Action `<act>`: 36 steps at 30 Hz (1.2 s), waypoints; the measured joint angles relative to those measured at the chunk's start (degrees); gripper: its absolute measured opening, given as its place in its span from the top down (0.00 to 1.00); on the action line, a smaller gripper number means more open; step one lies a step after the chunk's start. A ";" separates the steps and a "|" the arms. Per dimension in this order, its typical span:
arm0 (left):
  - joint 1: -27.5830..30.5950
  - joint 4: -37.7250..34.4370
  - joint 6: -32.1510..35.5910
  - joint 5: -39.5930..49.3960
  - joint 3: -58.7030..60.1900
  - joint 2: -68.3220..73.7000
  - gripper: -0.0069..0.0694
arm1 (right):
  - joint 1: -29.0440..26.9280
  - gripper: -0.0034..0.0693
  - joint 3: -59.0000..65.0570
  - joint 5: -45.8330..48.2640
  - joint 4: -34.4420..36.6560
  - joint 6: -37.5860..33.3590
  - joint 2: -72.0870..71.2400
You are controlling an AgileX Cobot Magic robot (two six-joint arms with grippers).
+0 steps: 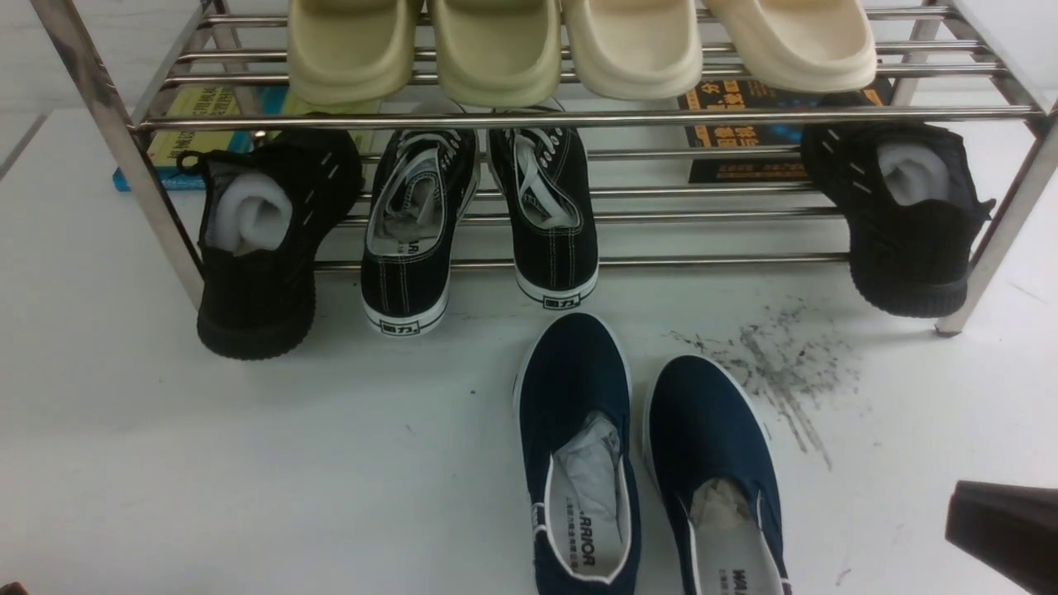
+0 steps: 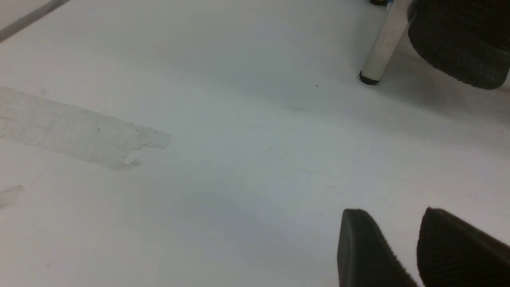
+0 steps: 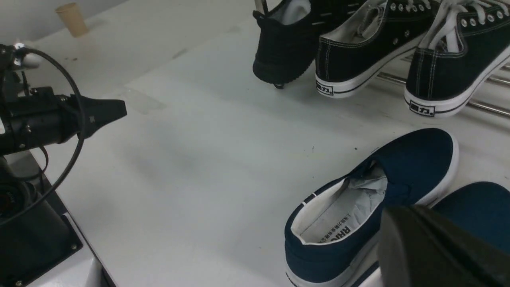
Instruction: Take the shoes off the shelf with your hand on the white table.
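The navy shoes lay side by side on the white table, lower centre of the frame, below the shelf. We judged the task nearly finished; only retreat remained. Our left gripper was slightly parted, empty; the right gripper was shut, empty.

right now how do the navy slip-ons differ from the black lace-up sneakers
The navy slip-ons lie flat on the white table, in front of the shelf; the black lace-up sneakers sit tilted on its lower rails, heels hanging over the front edge. The slip-ons have plain, laceless uppers; the sneakers have white laces and white stitching. Both pairs have white rubber soles, point toes away from the robot, and neither is held.
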 joint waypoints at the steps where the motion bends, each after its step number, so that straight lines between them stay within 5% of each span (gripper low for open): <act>1: 0.00 0.00 0.00 0.00 0.00 0.00 0.59 | 0.00 0.97 0.23 -0.15 0.00 0.00 0.00; 25: 0.00 0.00 0.00 0.00 0.00 0.00 0.59 | 0.00 0.95 1.18 -1.11 -0.16 0.05 -0.13; 28: 0.00 0.00 0.00 0.00 0.00 0.00 0.59 | -0.26 0.95 1.29 -0.40 1.04 -4.03 -1.28; 31: 0.00 0.00 0.00 0.00 0.00 0.00 0.59 | -3.60 0.95 1.98 0.12 3.90 -9.98 -2.83; 36: 0.00 0.00 0.00 0.00 0.00 0.00 0.59 | -17.15 0.94 8.42 0.77 12.58 -19.53 -8.90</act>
